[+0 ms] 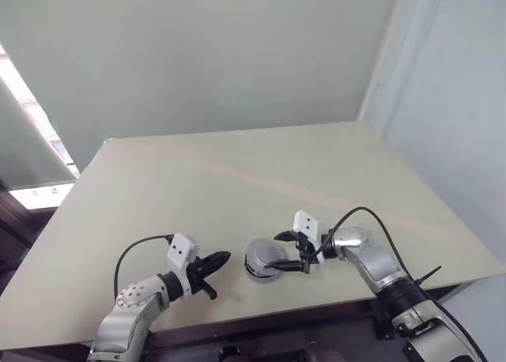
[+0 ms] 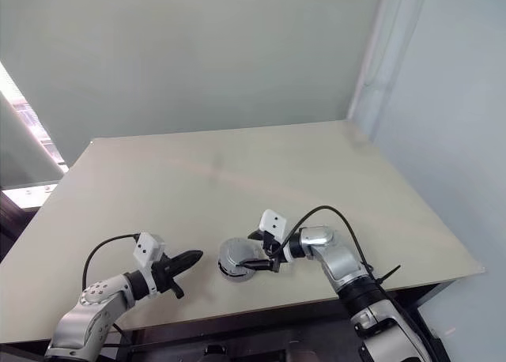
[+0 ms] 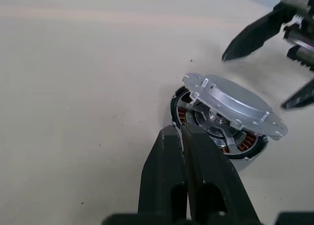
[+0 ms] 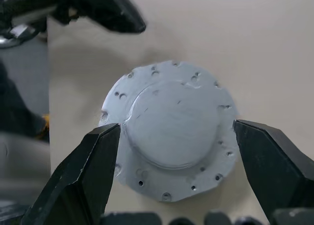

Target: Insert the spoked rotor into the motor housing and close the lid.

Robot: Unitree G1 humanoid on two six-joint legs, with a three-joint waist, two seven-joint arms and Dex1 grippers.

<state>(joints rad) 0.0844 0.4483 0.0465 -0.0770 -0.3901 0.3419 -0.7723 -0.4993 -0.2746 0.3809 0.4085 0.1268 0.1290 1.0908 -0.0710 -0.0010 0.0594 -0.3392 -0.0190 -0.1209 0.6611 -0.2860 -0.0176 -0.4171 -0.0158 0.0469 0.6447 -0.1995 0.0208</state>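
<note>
Flat grey metal lid [image 3: 234, 103] resting tilted atop round copper-wound motor housing [image 3: 216, 131], not seated.
Right gripper [image 4: 176, 136] spread wide, straddling lid, nearer; left gripper [image 3: 182, 136] clenched empty just beside.

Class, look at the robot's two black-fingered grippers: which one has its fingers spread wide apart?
The right gripper: its fingers stand wide either side of the flat round grey metal lid. The left gripper has its fingers pressed together.
</note>
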